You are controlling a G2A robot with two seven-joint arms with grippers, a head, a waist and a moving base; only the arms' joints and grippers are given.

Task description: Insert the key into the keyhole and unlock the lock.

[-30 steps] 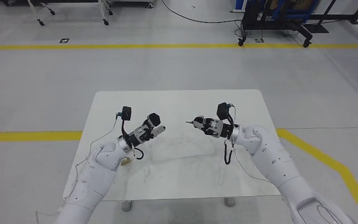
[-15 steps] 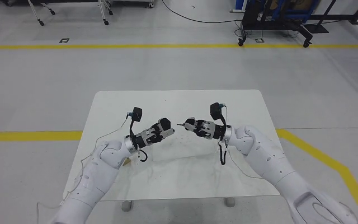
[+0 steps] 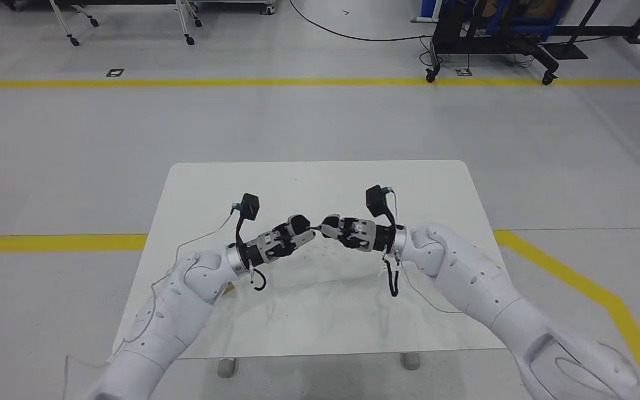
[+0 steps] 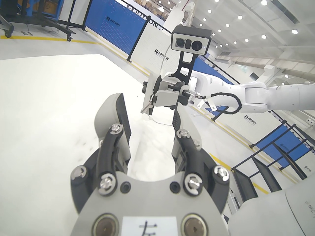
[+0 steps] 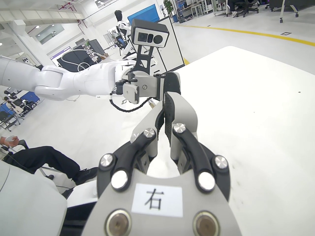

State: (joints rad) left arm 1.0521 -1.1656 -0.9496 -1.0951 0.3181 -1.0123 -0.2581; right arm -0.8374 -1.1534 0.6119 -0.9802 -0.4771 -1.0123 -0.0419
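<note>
Above smooth white worktop: right gripper pinching slim metal key; left gripper ribbed black pads spread, facing key.

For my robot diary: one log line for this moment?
left claw: open | right claw: shut on key | claws close together over table

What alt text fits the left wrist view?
The right gripper, shut on a small metal key, holds it tip-first toward the left gripper, whose fingers stand open. Both are above the white table.
</note>
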